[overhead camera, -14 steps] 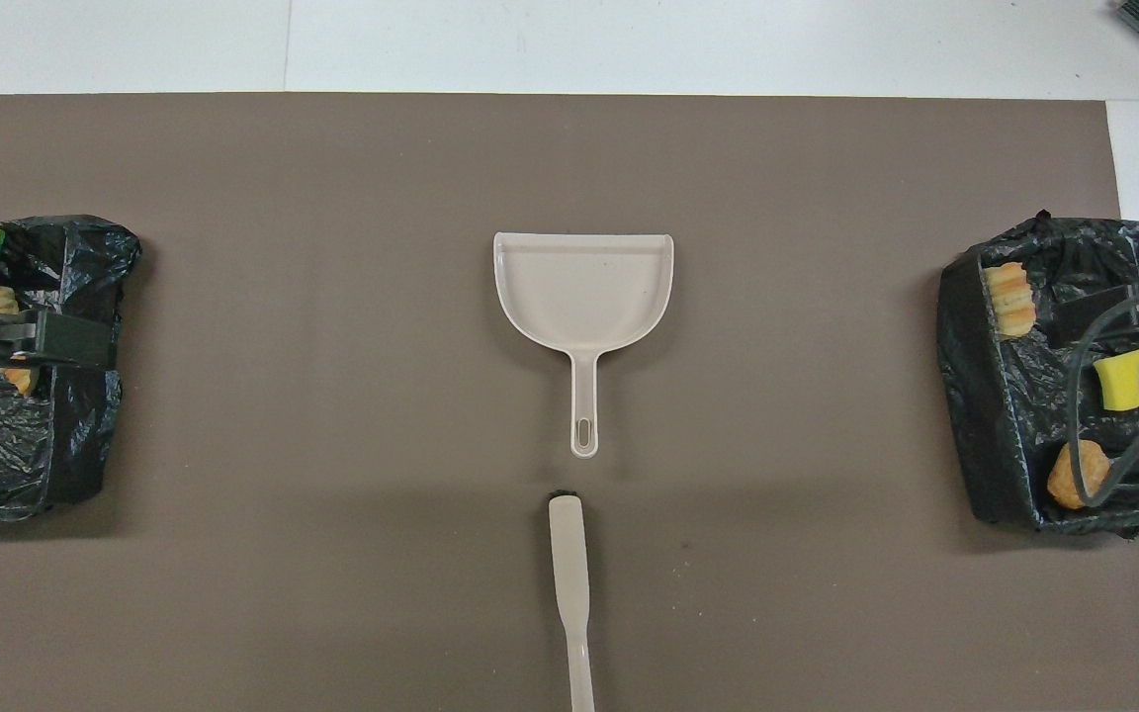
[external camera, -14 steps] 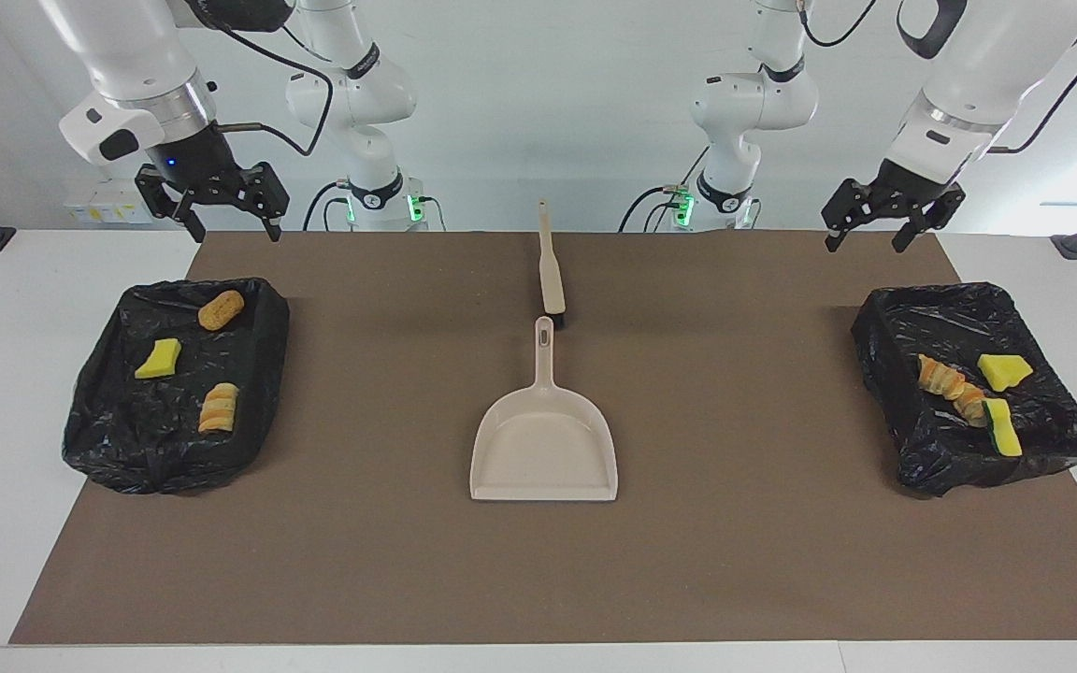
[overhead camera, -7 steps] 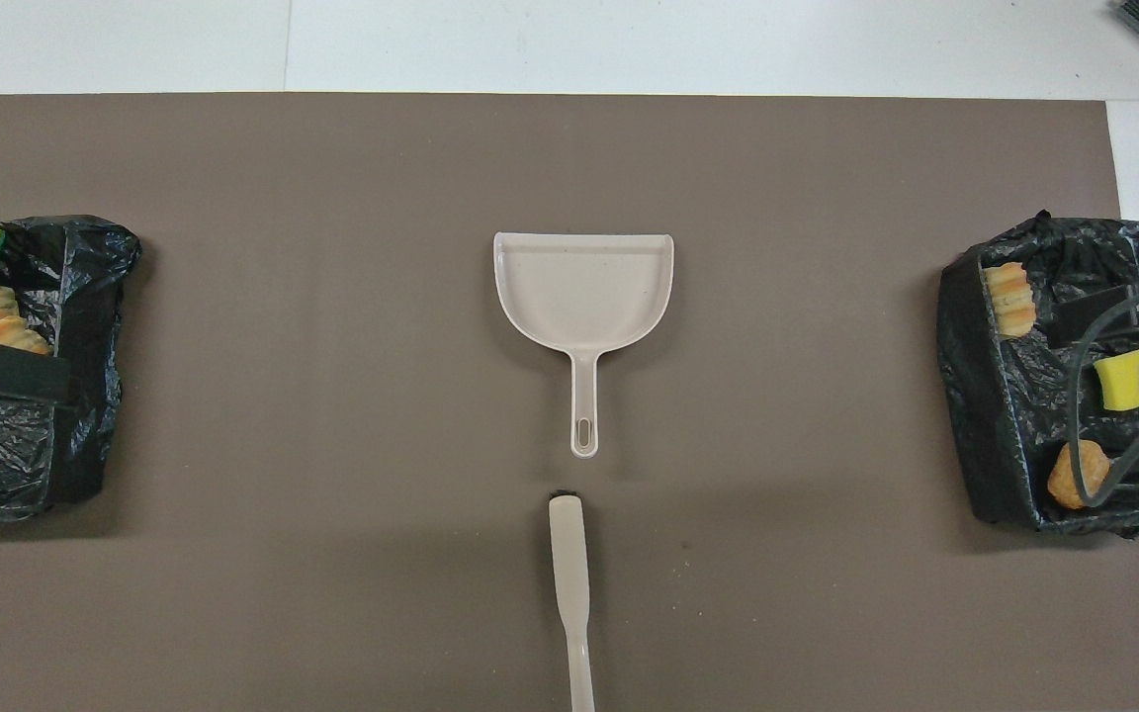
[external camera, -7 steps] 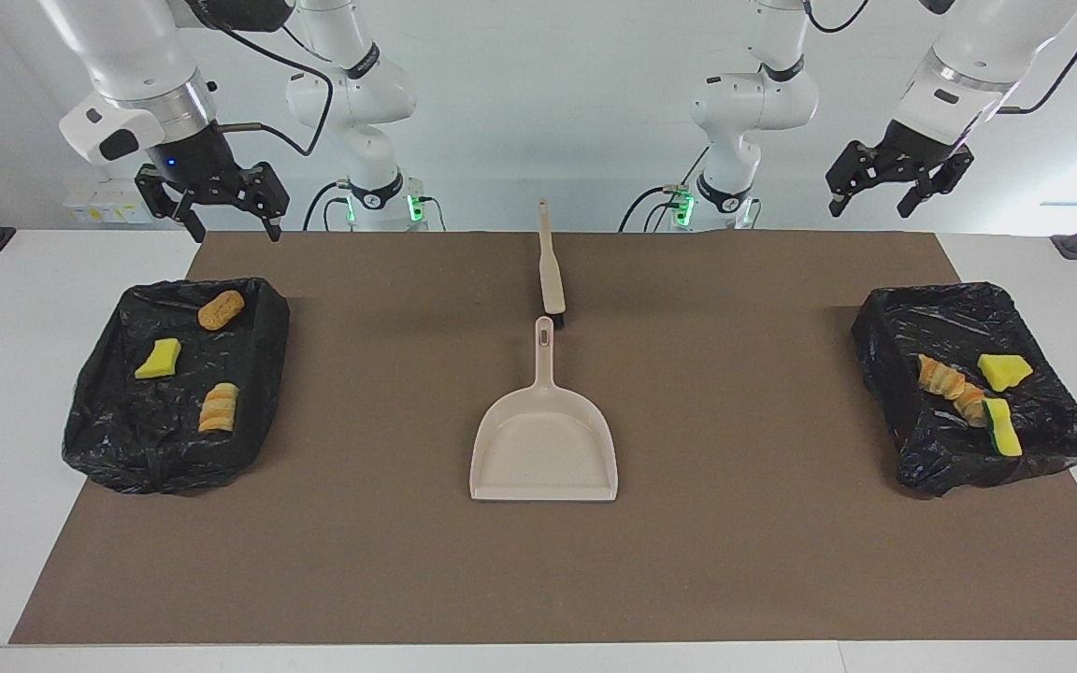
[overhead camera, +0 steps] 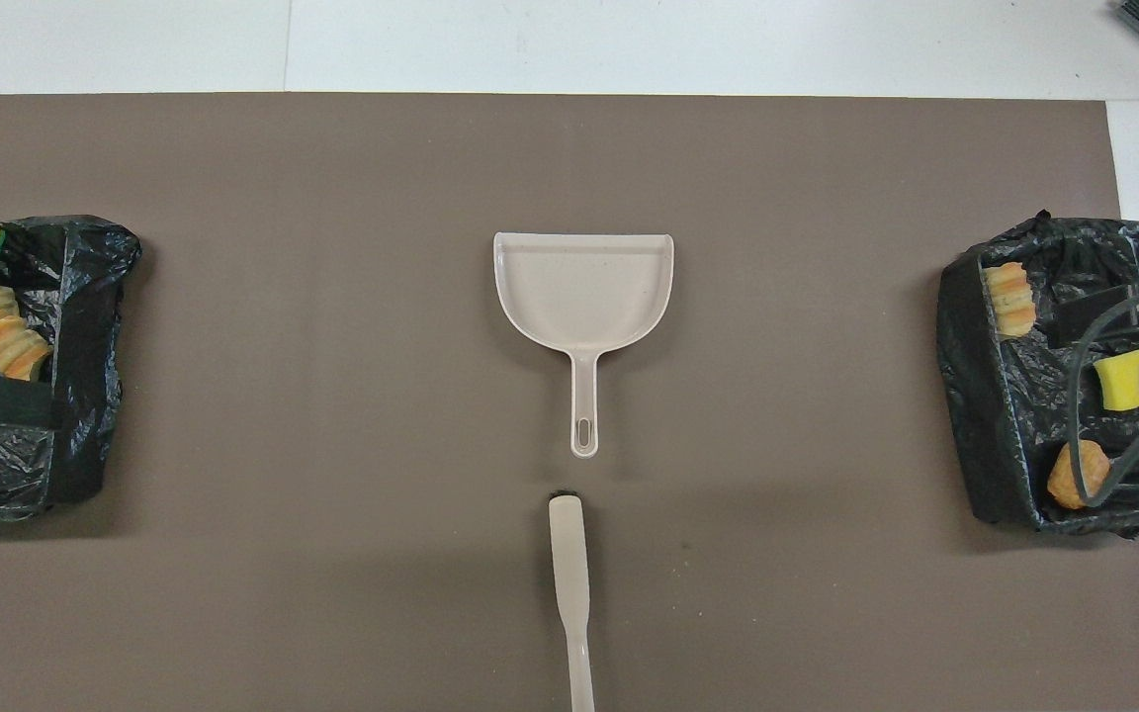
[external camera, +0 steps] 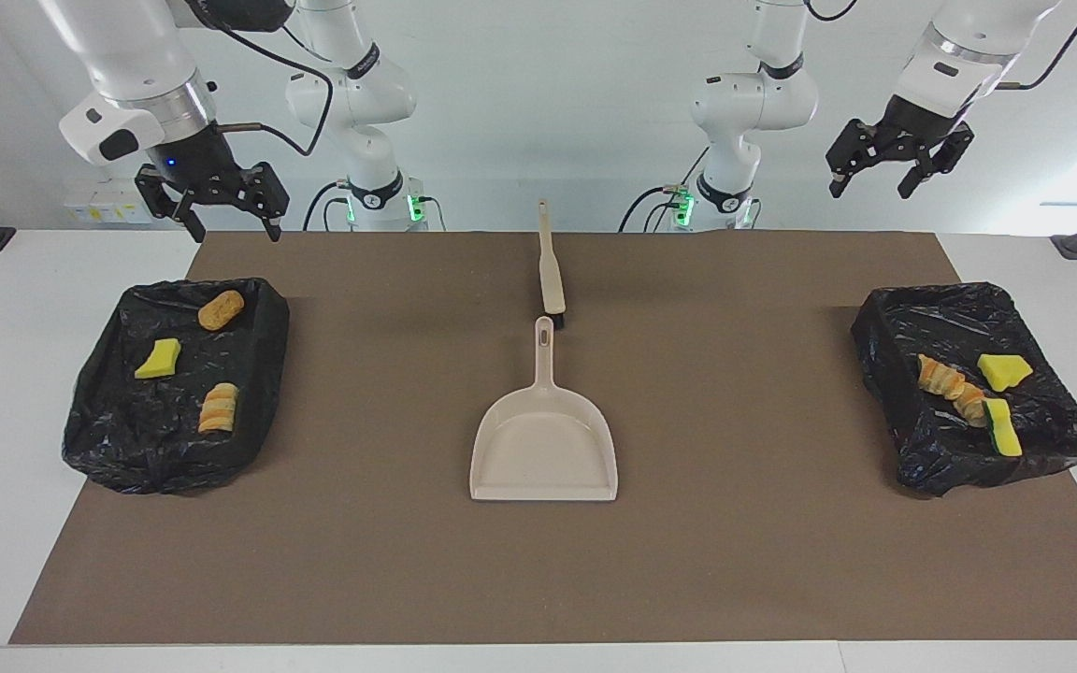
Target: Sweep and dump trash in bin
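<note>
All the trash lies in two black-lined bins. The bin (external camera: 108,449) at the right arm's end holds an orange-brown lump (external camera: 221,309), a yellow sponge (external camera: 158,359) and a beige lump (external camera: 219,408). The bin (external camera: 922,467) at the left arm's end holds a yellow sponge (external camera: 1003,371), a yellow-and-green sponge (external camera: 1001,427) and two beige lumps (external camera: 940,377). My right gripper (external camera: 232,227) is open and empty, up over the table's edge beside its bin. My left gripper (external camera: 872,182) is open and empty, high above its end of the table.
The beige dustpan (external camera: 544,449) lies at the middle of the brown mat (external camera: 744,561), handle toward the robots. The beige long-handled brush (external camera: 551,271) lies just nearer to the robots, in line with that handle.
My left gripper has risen a little higher above the table. The right arm, the trash, the dustpan and the brush have not moved.
</note>
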